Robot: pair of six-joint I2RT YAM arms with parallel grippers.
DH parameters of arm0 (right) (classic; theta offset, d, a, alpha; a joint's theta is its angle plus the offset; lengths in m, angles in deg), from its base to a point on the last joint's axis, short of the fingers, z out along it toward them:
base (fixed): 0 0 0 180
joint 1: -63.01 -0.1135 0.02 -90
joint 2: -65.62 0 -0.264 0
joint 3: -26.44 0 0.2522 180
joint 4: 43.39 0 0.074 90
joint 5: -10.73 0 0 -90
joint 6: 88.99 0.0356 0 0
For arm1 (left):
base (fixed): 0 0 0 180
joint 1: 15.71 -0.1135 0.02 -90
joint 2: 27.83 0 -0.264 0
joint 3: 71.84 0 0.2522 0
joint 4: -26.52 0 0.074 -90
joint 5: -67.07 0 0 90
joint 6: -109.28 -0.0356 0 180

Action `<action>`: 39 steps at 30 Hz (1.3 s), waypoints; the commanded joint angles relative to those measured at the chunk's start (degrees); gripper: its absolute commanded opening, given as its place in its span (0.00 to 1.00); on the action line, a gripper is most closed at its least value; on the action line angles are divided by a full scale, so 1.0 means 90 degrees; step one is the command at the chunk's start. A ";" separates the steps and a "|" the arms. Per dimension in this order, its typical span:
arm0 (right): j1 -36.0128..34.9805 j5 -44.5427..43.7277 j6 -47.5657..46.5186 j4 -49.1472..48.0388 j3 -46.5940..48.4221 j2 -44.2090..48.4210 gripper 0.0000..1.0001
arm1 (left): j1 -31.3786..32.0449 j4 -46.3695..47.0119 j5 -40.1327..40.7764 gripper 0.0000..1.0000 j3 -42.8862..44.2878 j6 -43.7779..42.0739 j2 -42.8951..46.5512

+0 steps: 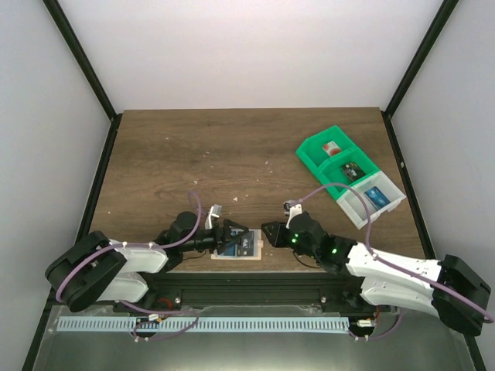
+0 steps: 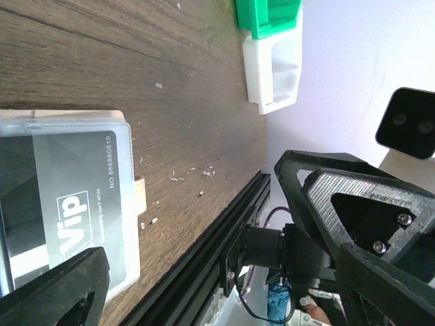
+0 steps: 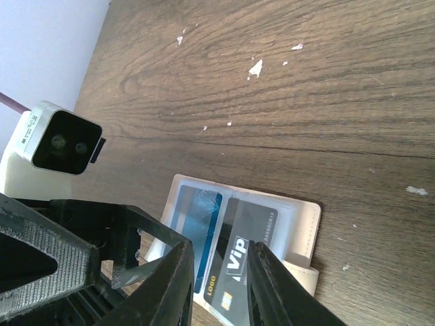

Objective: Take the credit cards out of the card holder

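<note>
Card holder (image 1: pixel 251 250) at near table (image 1: pixel 232 147) edge; left claw (image 1: pixel 235 237) gaping, right claw (image 3: pixel 217 261) barely parted.

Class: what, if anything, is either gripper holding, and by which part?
Left gripper: jaws wide open, nothing held. Right gripper: jaws narrowly apart at the dark card's near end; nothing held.

Green-and-white tray (image 1: pixel 309 154) (small items inside) — on wooden table (image 1: pixel 193 154).

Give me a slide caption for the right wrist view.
Right pincer, slightly parted, near the open card holder; dark VIP card and blue card sit in its pockets.
</note>
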 commanded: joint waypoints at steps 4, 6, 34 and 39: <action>-0.0057 -0.0009 -0.0062 0.0136 -0.0015 -0.0048 0.24 | 0.0030 -0.0794 0.0329 0.89 0.0243 -0.0578 0.0348; -0.0052 0.0112 -0.0056 0.0108 0.0024 -0.0219 0.24 | 0.0001 -0.1192 0.0524 0.87 0.0249 -0.0701 0.0532; -0.0057 0.1276 -0.0312 -0.0300 0.1027 -0.3000 0.23 | -0.0239 -0.1507 0.0315 0.55 -0.0070 -0.1024 -0.0054; -0.0062 0.1370 -0.0286 -0.0442 0.0862 -0.3287 0.22 | -0.0244 -0.1541 0.0353 0.53 -0.0069 -0.1047 -0.0069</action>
